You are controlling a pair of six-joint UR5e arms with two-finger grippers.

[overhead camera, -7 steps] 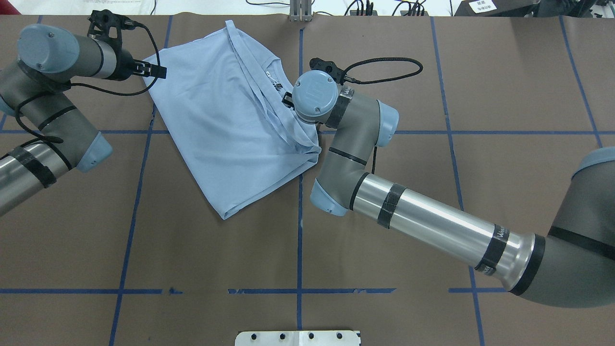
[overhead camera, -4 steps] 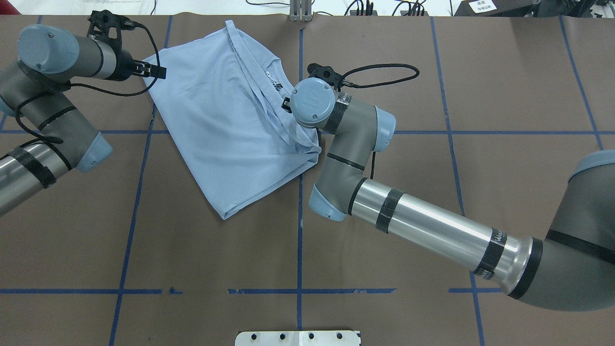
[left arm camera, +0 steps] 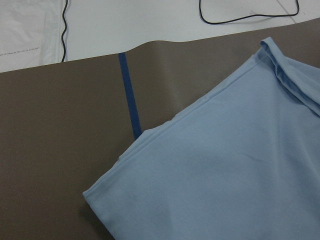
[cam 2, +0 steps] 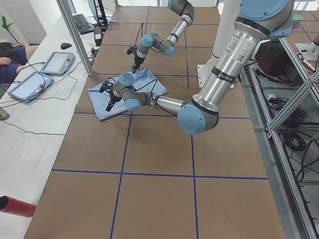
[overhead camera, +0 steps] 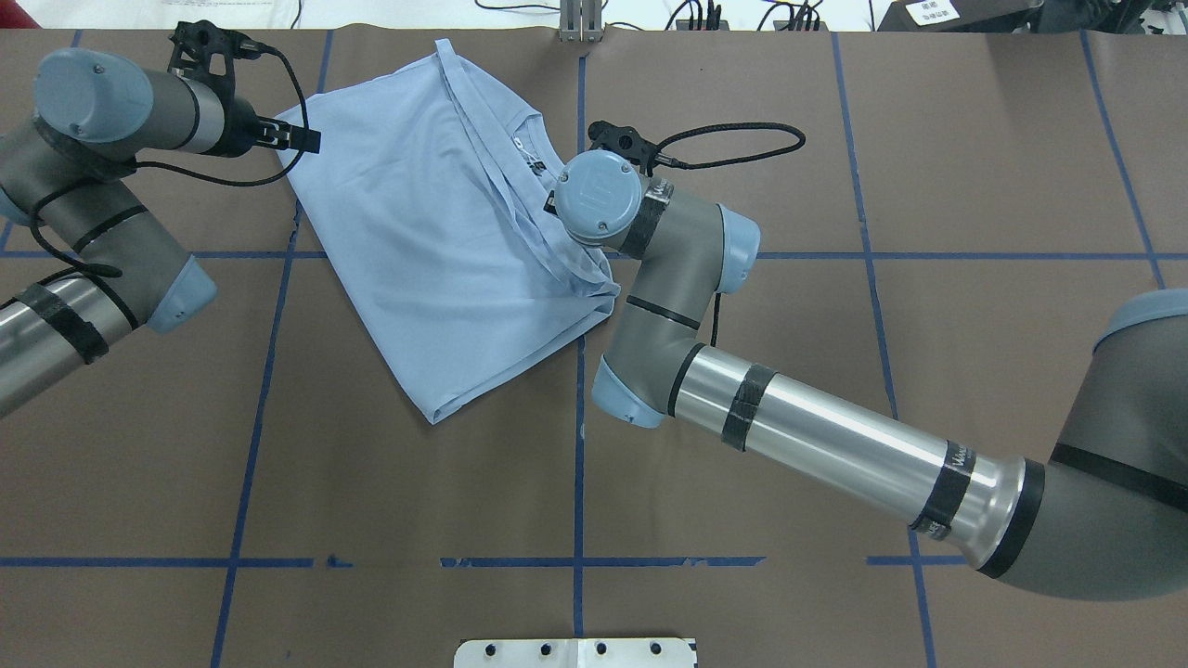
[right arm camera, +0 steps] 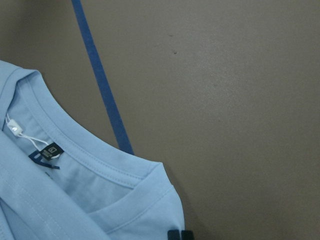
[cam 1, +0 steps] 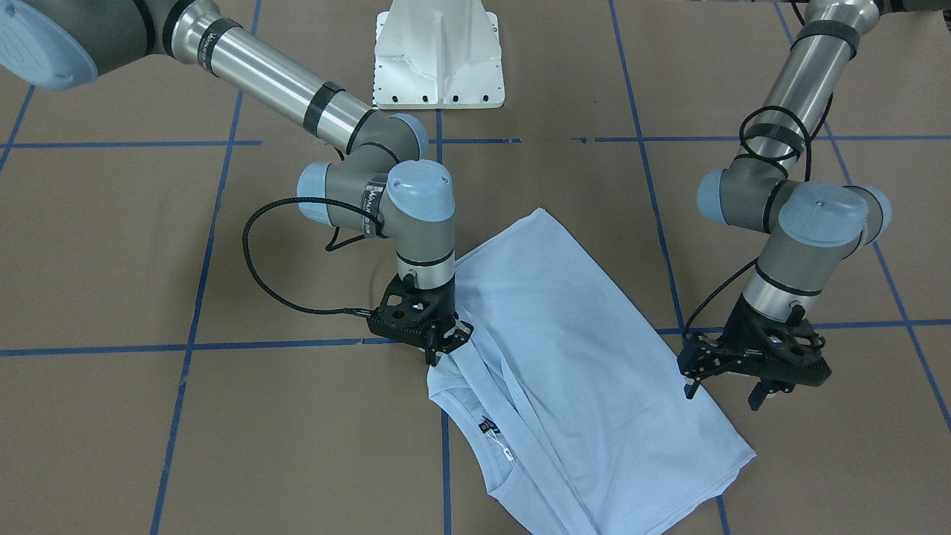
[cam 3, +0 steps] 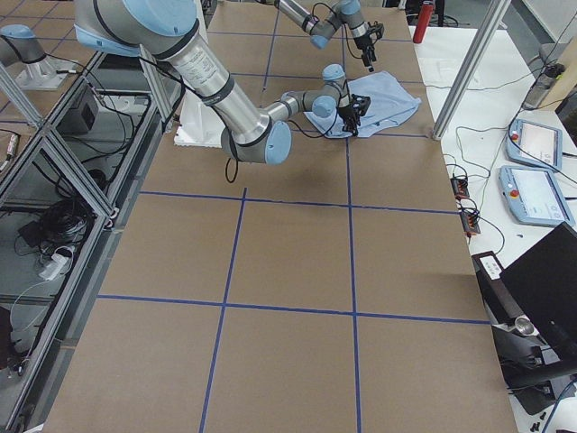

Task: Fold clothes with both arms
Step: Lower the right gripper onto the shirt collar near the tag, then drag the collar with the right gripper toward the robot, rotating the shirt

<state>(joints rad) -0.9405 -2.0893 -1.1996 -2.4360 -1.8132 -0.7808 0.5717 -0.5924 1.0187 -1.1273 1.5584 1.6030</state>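
Note:
The light blue T-shirt [overhead camera: 418, 241] lies partly folded on the brown table, collar toward the far edge. My right gripper [cam 1: 440, 351] is shut on the fabric at the shoulder beside the collar [right arm camera: 75, 145]. Its dark fingertips [right arm camera: 179, 235] press together on the cloth, with the neck label [right arm camera: 50, 152] and white tag [right arm camera: 14, 129] close by. My left gripper [cam 1: 721, 390] hangs open just above the shirt's opposite corner, with nothing between its fingers. The left wrist view shows that corner of the shirt [left arm camera: 225, 175] but no fingers.
The white pedestal base [cam 1: 438, 52] stands at the robot's side of the table. Blue tape lines [overhead camera: 578, 445] grid the brown surface. Cables [overhead camera: 705, 14] run past the far edge. Two tablets [cam 2: 57, 62] and a red cylinder [cam 2: 15, 205] sit on the side bench.
My right wrist has barely moved over the shirt, while its gripper has closed on the fabric. The left arm has not moved.

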